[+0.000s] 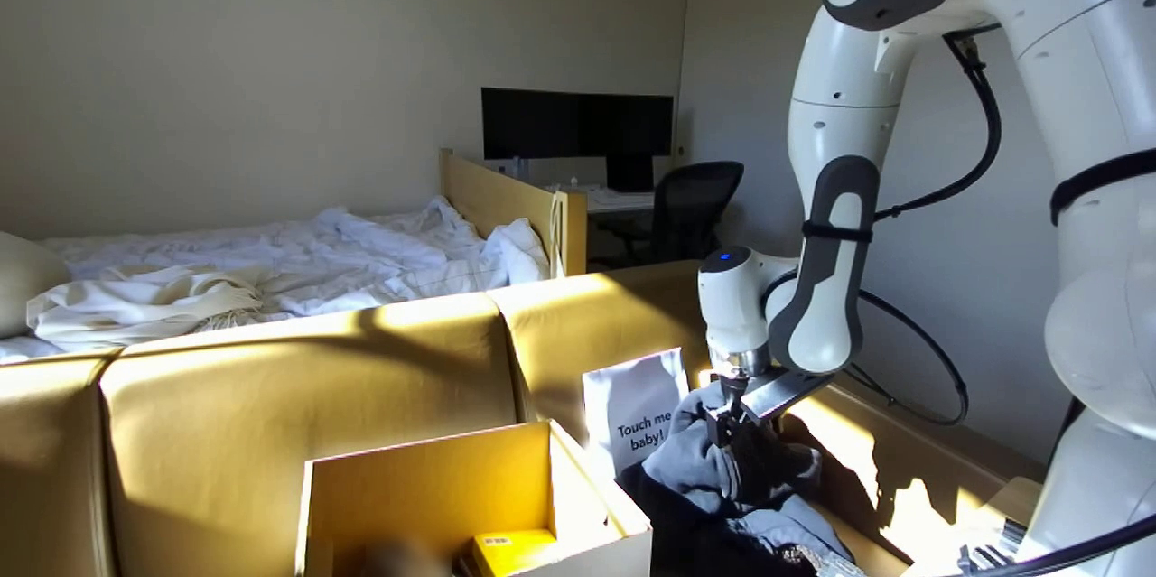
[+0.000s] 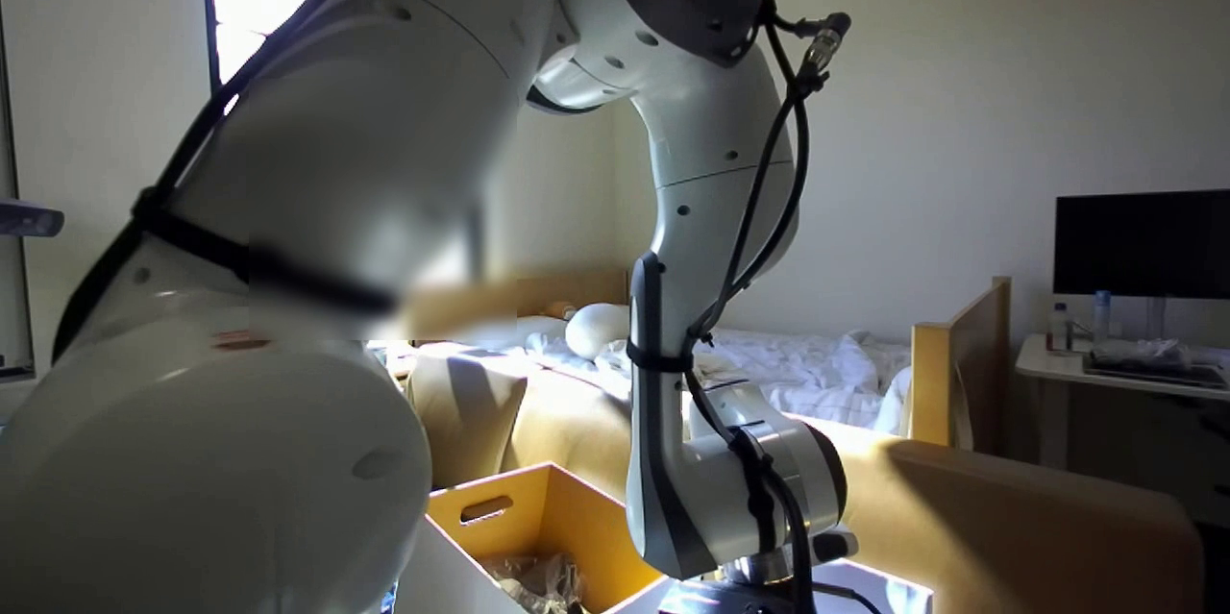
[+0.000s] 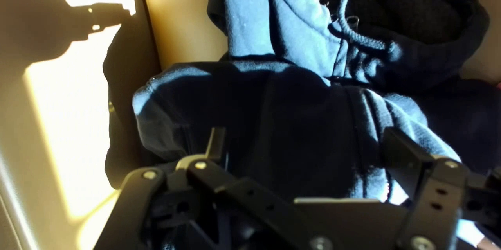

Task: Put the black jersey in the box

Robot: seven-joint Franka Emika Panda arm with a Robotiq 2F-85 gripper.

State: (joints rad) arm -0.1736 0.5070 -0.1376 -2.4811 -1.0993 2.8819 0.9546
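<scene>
Gripper (image 3: 307, 146), lower wrist view, my jaws apart | Step, judged: grasping dark jersey (image 3: 285, 103) | Next: close, lift toward box (image 1: 442, 491)

In an exterior view, white bedding (image 1: 325, 256) lies at nine o'clock before a pale wall (image 1: 289, 62), a black monitor (image 1: 578, 124) stands at twelve, a chair (image 1: 697, 209) at two, and a sun-streaked tan sofa (image 1: 316, 378) at eight. In an exterior view a window (image 2: 258, 4) glares at ten, too bright to read.
</scene>
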